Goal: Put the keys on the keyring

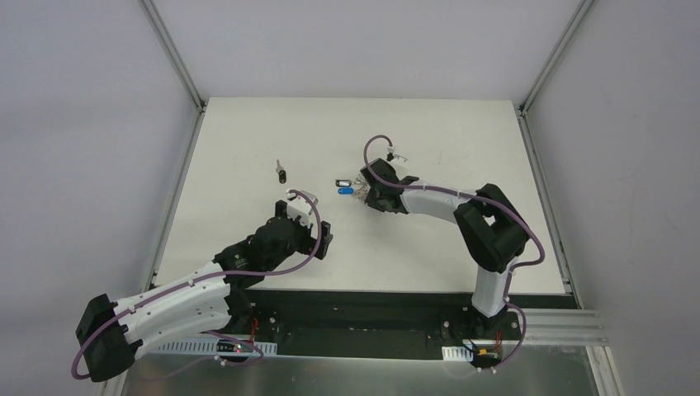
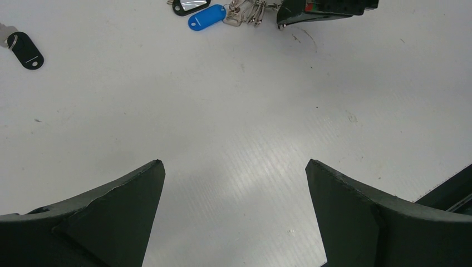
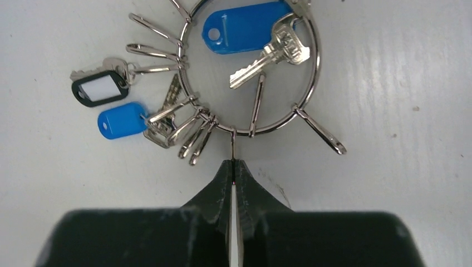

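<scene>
Your right end effector (image 3: 232,163) was pinched shut on a clip (image 3: 233,143) of the keyring (image 3: 318,67), straight ahead. The loose key (image 1: 281,172) lay nearer your wide-open left end effector (image 2: 235,162).

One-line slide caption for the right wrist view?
Right gripper pinches a wire clip on the keyring, with a silver key and a blue tag.

Keyring (image 3: 318,61) lies on table (image 1: 413,132) ahead of my R gripper (image 3: 232,167), w/ one key (image 3: 270,55) inside it, tagged keys (image 3: 119,119) at its left. Loop (image 3: 232,142) off its near edge sits betw. my fingertips (image 3: 220,178); lone key (image 1: 281,172) well left.
</scene>
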{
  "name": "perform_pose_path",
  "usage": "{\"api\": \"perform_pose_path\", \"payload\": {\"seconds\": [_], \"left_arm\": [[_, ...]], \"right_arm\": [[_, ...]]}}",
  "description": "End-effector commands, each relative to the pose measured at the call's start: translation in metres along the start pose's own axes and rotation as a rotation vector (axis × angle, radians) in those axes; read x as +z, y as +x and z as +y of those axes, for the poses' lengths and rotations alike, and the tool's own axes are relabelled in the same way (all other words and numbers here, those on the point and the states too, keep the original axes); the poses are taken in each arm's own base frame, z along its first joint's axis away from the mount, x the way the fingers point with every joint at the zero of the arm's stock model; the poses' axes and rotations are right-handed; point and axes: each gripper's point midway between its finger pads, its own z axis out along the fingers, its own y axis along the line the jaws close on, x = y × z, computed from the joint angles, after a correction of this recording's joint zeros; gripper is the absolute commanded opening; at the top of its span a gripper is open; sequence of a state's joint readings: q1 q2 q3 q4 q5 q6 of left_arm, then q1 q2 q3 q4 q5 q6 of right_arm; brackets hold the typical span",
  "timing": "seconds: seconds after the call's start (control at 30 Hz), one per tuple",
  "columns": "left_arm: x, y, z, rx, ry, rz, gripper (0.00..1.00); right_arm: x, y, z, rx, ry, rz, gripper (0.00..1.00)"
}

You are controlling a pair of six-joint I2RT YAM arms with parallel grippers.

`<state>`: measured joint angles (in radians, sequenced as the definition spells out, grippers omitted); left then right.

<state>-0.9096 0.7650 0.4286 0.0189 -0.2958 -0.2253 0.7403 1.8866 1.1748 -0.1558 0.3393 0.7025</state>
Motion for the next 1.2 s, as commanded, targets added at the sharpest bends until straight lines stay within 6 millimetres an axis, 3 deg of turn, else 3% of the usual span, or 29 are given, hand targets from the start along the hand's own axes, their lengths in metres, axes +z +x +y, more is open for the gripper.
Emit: {"api": "perform_pose_path", "payload": {"seconds": [0.0,0.17,0.27,0.5,0.63,0.8,1.17], "left_arm": [[0.001,-0.005,-0.006,-0.006,0.031,-0.021,0.99],[-0.001,-0.010,-0.026,0.029,0.153,-0.041,0.99],[-0.006,-0.019,-0.040,0.045,0.238,-0.080,0.99],[-0.026,-0.052,-0.069,0.075,0.418,-0.215,0.99],[-0.042,-0.064,-0.090,0.149,0.557,-0.296,0.99],[-0.055,-0.075,-0.098,0.267,0.611,-0.372,0.99],[-0.055,-0.077,-0.132,0.449,0.748,-0.384,0.99]], "right_arm": [[-0.040,-0.012,0.010,-0.033,-0.110,-0.008,0.00],[-0.089,-0.009,0.018,-0.171,-0.187,0.115,0.00],[-0.121,-0.002,0.012,-0.256,-0.217,0.207,0.00],[-0.191,0.019,0.005,-0.426,-0.316,0.453,0.00],[-0.220,0.025,0.004,-0.458,-0.368,0.536,0.00],[-0.252,0.033,0.004,-0.483,-0.430,0.600,0.00],[-0.296,0.046,0.020,-0.509,-0.513,0.681,0.00]]}}
